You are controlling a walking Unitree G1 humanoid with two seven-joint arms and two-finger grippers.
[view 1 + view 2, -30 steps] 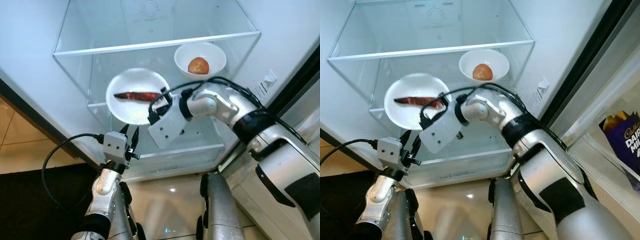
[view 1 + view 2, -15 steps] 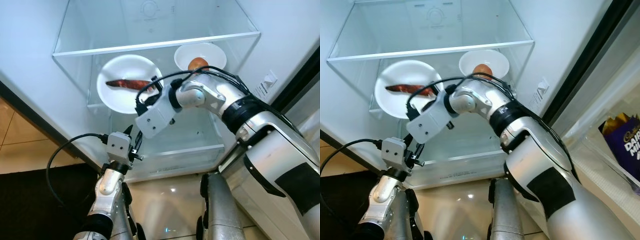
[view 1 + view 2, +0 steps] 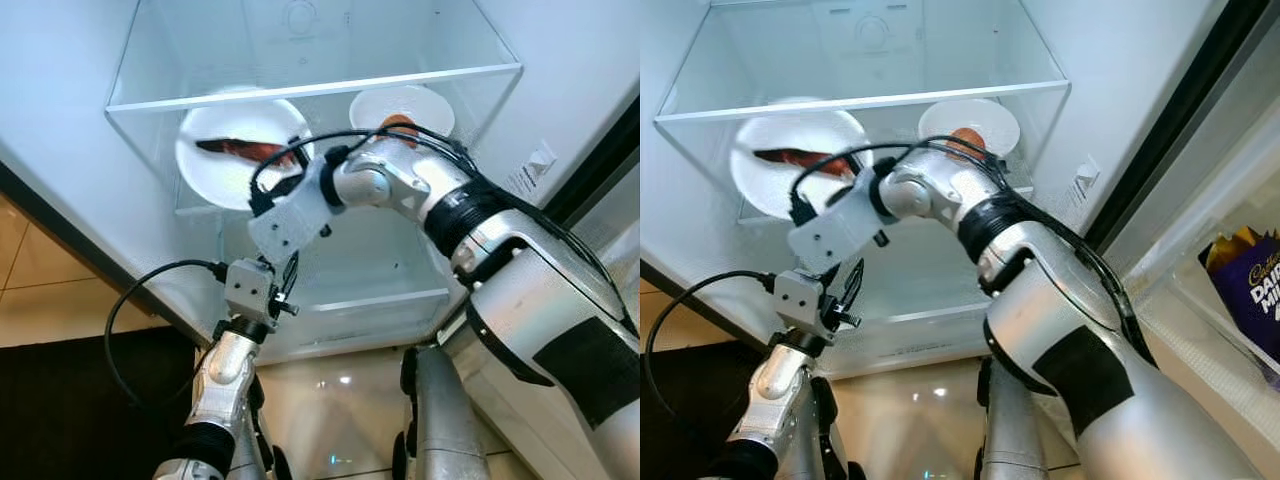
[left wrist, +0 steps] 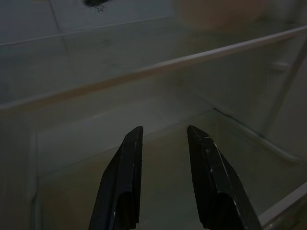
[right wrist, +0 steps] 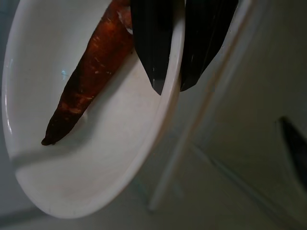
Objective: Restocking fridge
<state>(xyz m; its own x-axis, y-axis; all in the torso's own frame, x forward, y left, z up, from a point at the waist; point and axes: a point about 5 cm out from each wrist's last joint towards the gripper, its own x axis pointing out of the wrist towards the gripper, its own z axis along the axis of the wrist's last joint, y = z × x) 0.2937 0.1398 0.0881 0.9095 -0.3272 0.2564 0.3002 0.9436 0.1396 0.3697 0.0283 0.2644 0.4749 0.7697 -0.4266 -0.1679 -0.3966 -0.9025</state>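
Note:
A white plate (image 3: 212,172) carrying a long reddish-brown root vegetable (image 3: 240,150) is inside the open fridge, at the left under the upper glass shelf (image 3: 320,86). My right gripper (image 5: 169,88) is shut on the plate's right rim, one finger above it and one below. Whether the plate rests on the lower shelf I cannot tell. At the right of the same compartment stands a white bowl (image 3: 402,103) with a round orange-brown fruit (image 3: 398,122). My left gripper (image 4: 164,129) is open and holds nothing, low by the fridge's front edge.
A clear drawer (image 3: 370,300) sits below the compartment. My right arm (image 3: 470,215) stretches across the fridge opening from the right. The fridge door stands at the right, with a purple chocolate packet (image 3: 1252,275) in its rack. Tiled floor (image 3: 30,290) lies at the left.
My right gripper has carried the plate up and to the left, deeper under the upper glass shelf. The left gripper has risen slightly and shifted right.

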